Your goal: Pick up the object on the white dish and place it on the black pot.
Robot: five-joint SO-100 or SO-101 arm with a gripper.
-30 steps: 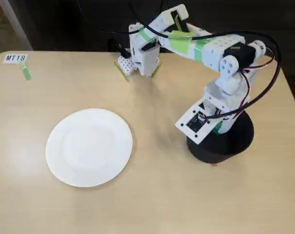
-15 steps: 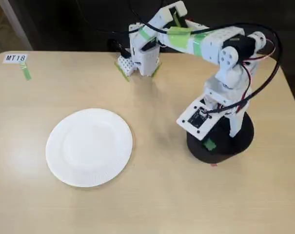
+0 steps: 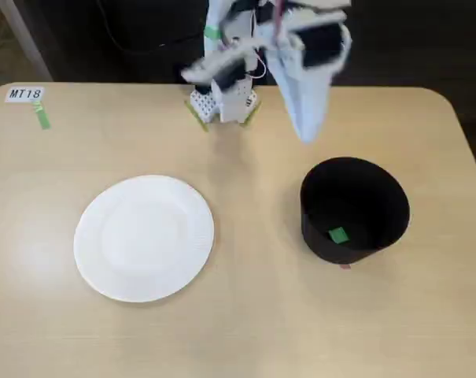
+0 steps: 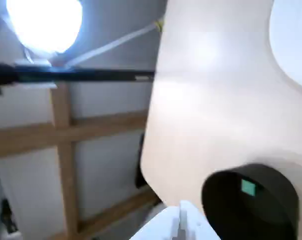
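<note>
Blurred tool (image 4: 179,225) cut off below; cube (image 4: 248,187) inside pot (image 4: 285,200).

Even, soft light covers the pale wooden table (image 3: 245,323) in the fixed view, with faint shadows beside the matte black cylindrical pot (image 3: 354,206); the white robot arm (image 3: 300,55) is motion-blurred. The wrist view is tilted and soft throughout, with a blown-out bright glare patch (image 4: 43,22) at top left
</note>
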